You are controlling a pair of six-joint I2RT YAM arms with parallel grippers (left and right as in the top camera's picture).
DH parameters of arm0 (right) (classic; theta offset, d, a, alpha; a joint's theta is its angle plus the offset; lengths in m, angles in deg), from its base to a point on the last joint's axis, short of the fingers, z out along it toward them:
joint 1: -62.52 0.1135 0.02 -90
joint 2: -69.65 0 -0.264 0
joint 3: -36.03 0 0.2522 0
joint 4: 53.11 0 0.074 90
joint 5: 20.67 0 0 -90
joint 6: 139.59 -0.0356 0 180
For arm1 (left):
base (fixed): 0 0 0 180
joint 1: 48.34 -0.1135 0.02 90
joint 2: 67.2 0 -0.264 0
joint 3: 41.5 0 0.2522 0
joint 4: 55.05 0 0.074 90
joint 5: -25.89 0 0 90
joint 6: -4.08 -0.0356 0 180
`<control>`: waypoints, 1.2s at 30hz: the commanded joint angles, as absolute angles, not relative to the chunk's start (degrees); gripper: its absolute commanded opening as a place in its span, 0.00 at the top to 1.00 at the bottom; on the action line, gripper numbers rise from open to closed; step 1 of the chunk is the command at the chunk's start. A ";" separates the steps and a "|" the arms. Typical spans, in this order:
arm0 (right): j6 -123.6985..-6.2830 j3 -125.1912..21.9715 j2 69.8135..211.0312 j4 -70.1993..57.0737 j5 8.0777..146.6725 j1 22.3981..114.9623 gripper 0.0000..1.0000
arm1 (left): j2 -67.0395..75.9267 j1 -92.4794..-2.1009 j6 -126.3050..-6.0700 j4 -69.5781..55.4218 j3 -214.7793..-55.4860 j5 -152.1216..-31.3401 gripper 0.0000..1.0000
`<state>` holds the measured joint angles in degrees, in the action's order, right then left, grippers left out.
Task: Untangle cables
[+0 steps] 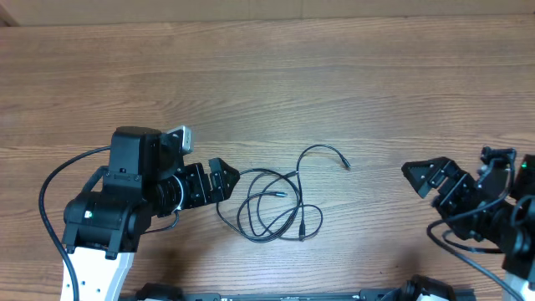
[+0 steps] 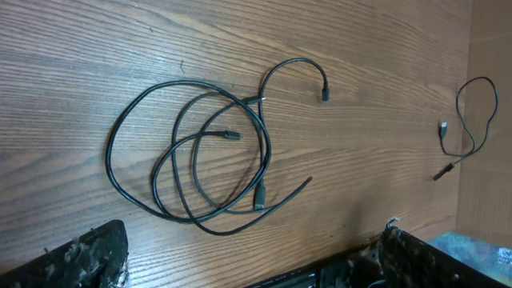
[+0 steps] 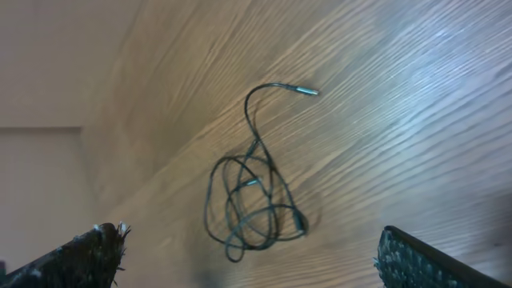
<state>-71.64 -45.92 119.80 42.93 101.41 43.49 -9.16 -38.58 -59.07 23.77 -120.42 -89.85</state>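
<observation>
The cables (image 1: pixel 269 194) are thin black cords lying in overlapping loops on the wooden table (image 1: pixel 334 75), with one end arcing up to a small plug (image 1: pixel 345 165). My left gripper (image 1: pixel 227 180) is open and empty, just left of the loops and not touching them. My right gripper (image 1: pixel 426 177) is open and empty, well to the right of them. The left wrist view shows the loops (image 2: pixel 262 152) ahead of the open fingers (image 2: pixel 250 248). The right wrist view shows the bundle (image 3: pixel 254 192) between and beyond the spread fingers (image 3: pixel 250 238).
A separate thin dark cord (image 2: pixel 472 120) lies on a lighter surface past the table's edge in the left wrist view. The left arm's thick black cable (image 1: pixel 50 209) hangs at the lower left.
</observation>
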 commanded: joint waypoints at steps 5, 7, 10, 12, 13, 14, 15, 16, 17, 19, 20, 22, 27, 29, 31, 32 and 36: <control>-82.76 -38.79 121.22 37.51 105.49 43.82 0.00 | -9.07 -38.54 -60.21 23.58 -120.12 -87.51 0.01; -82.80 -37.59 122.16 36.94 105.45 43.82 0.00 | -9.07 -38.54 -60.21 23.49 -120.12 -87.51 0.00; -82.80 -37.26 124.24 37.27 105.49 43.82 0.00 | -9.07 -38.54 -60.21 23.14 -120.12 -87.51 0.00; -82.80 -37.26 125.79 37.45 105.49 43.82 0.00 | -9.01 -38.54 -60.21 23.03 -120.12 -87.51 0.00; -82.80 -37.26 126.40 37.45 105.49 43.82 0.00 | -8.90 -38.54 -60.21 22.94 -120.12 -87.51 0.00; -82.80 -37.26 127.25 37.47 105.49 43.82 0.00 | -8.70 -38.54 -60.19 22.94 -120.12 -87.51 0.01; -82.83 -37.26 127.95 37.53 105.49 43.82 0.00 | -8.44 -38.54 -60.19 22.94 -120.12 -87.51 0.01; -82.83 -37.26 128.65 37.71 105.49 43.82 0.00 | -8.14 -38.54 -60.19 22.96 -120.12 -87.53 0.00; -82.83 -37.26 129.50 38.01 105.49 43.82 0.00 | -7.76 -38.54 -60.17 22.99 -120.12 -87.60 0.00; -82.80 -37.26 130.88 39.17 105.47 43.82 0.00 | -7.04 -38.54 -60.08 23.01 -120.12 -88.02 0.00; -82.76 -37.26 131.38 39.81 105.45 43.82 0.00 | -6.69 -38.54 -59.97 23.03 -120.12 -88.39 0.00; -82.30 -37.26 132.02 41.03 105.45 43.82 0.00 | -5.77 -38.36 -59.99 23.01 -120.12 -89.57 0.02; -82.15 -37.24 131.30 41.58 105.41 43.82 0.00 | -3.72 -35.21 -59.99 22.99 -120.12 -89.61 0.04; -82.15 -37.24 130.69 41.71 105.08 43.82 0.00 | -2.96 -33.12 -59.97 22.88 -120.12 -89.13 0.04; -82.13 -37.24 130.01 42.21 103.57 43.82 0.00 | -2.21 -31.17 -59.90 22.77 -120.12 -88.04 0.06; -82.15 -37.24 129.70 42.60 102.37 43.82 0.00 | -1.91 -30.30 -59.60 22.77 -120.12 -87.45 0.06; -81.65 -37.24 128.11 44.79 98.26 43.82 0.00 | -0.59 -26.38 -56.89 22.44 -120.12 -84.41 0.06</control>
